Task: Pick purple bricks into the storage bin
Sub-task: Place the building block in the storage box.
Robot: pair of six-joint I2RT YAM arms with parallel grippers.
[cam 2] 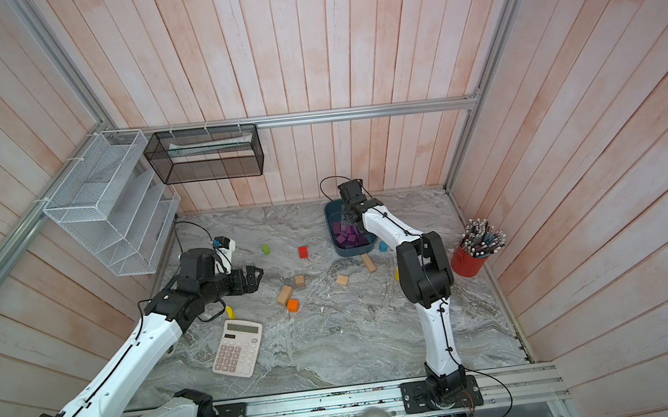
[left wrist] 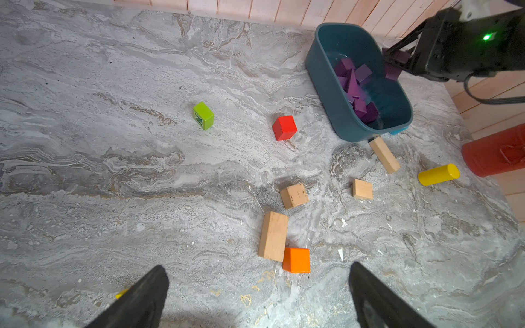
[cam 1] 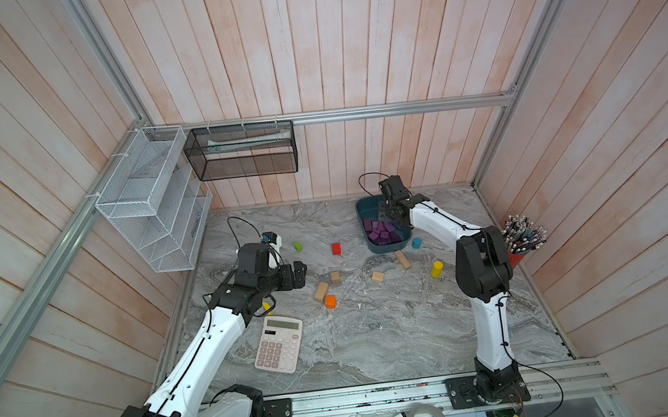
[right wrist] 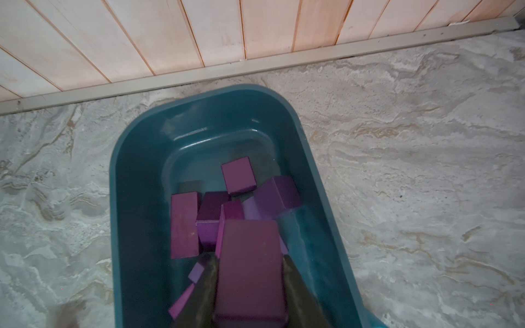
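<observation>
Purple load: the right claw (right wrist: 250, 286) is clamping an oblong matte purple wooden brick (right wrist: 250, 269) by its two long sides and holding it over the storage bin.
Storage bin: the dark teal-blue plastic tub (cam 1: 364, 211) with rounded corners and low walls is sitting near the back wall on the grey marbled table (cam 1: 378, 339).
Bricks already in: a heap of purple wooden blocks (cam 1: 380, 230), bars, cubes and a wedge, is lying loose inside the tub; no purple piece is showing out on the table in both top views.
Left claw: the left claw (left wrist: 258, 295) is standing wide and holding nothing, hovering above bare table near an orange cube (left wrist: 296, 259) and a tan wooden bar (left wrist: 273, 236).
Other blocks: a red cube (left wrist: 284, 127) and a green block (left wrist: 203, 115) are lying well apart from the tub and are not part of the job.
Handling: the brick is looking stiff, light and hard-edged, with matte paint offering fair friction; flat parallel faces are the best hold, while wedge slopes would likely be slipping.
Release: a low drop is seeming wise, since the heap is uneven and a brick could be bouncing toward the low wall.
</observation>
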